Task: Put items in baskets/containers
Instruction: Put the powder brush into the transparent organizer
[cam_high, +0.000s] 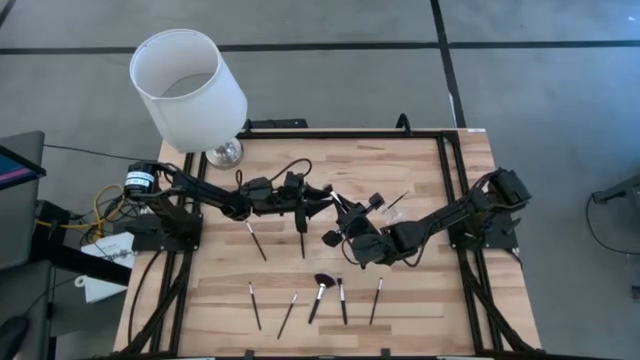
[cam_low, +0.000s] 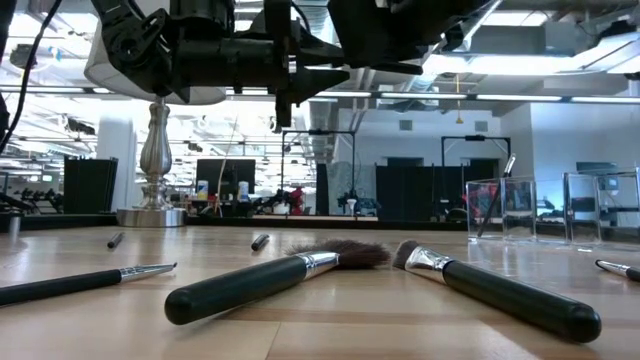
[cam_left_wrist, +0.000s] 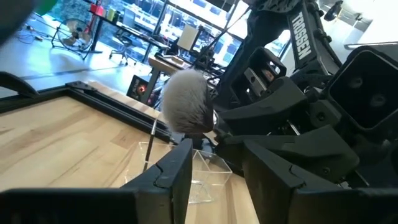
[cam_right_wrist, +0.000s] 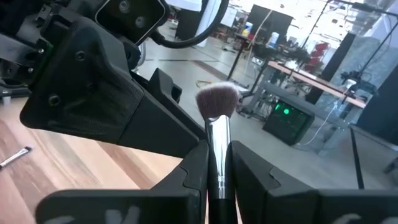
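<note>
We are carrying: our right gripper (cam_right_wrist: 217, 174) pinches a fluffy brush (cam_right_wrist: 217, 102), mid-frame in the high view. Our left gripper (cam_left_wrist: 217, 180) hangs partly open beside it. Next, we think, it must go up-right to the clear container (cam_high: 388, 206), then let go

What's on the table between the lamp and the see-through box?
In the high view, the left gripper hangs over the wood between the lamp and the clear container; so does the right one with its brush, and two thin brushes lie just below them.

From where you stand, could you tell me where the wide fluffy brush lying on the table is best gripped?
Grip the fluffy brush mid-handle, coming straight down from above. It lies flat with open wood on both sides of the handle, so fingers can close across it; the soft fanned head offers no firm hold.
</note>
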